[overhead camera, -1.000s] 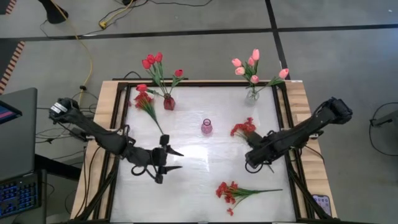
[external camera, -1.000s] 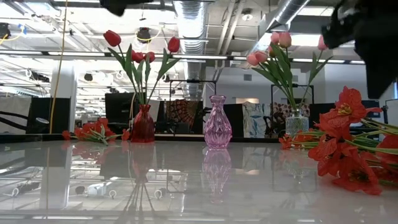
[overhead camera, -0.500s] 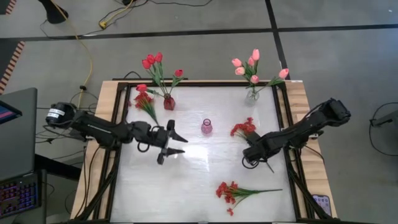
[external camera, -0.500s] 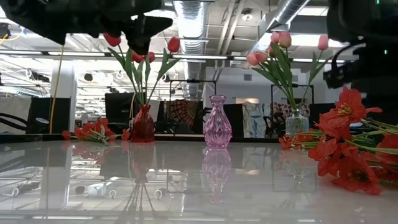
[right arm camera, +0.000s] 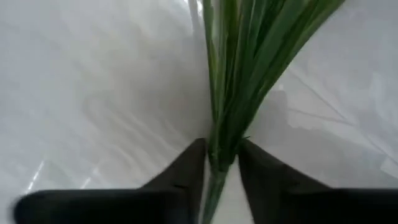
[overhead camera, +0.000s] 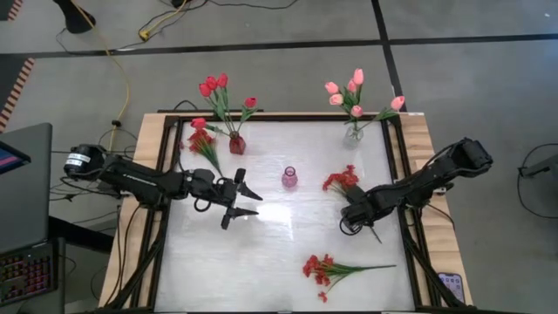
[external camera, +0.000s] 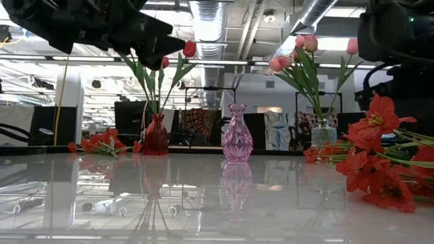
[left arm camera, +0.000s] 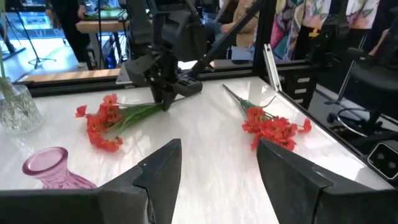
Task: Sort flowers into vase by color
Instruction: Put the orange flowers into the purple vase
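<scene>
Three red blossom bunches lie flat on the white table: one at the far left [overhead camera: 202, 139], one right of centre [overhead camera: 342, 181], one near the front [overhead camera: 327, 269]. Red tulips stand in a red vase [overhead camera: 236, 144], and pink tulips stand in a clear vase [overhead camera: 353, 133]. An empty pink vase [overhead camera: 289, 179] stands mid-table. My right gripper [overhead camera: 350, 224] sits low at the stem end of the centre-right bunch, closing on its stems. My left gripper [overhead camera: 246, 200] hovers open above the table, left of the pink vase, its fingers pointing toward the table's right. My right gripper is closing on the green stems [right arm camera: 230, 124] of the centre-right bunch with its two fingers [right arm camera: 186, 168], near the stems' free end. The fingers are on either side of the stems. The bunch rests on the table with its blossoms [left arm camera: 102, 121] toward the far side.
The table has a raised dark frame with wooden borders [overhead camera: 142, 166]. The pink vase [left arm camera: 46, 168] stands between the two grippers. The front bunch [left arm camera: 270, 124] lies near the right arm. A laptop [overhead camera: 22, 174] sits off the table's left.
My left gripper has swung from the near-left part of the table toward the far edge. It now hovers left of the pink vase and has stayed open. My right gripper has sunk onto the stems. The flowers have kept their places.
</scene>
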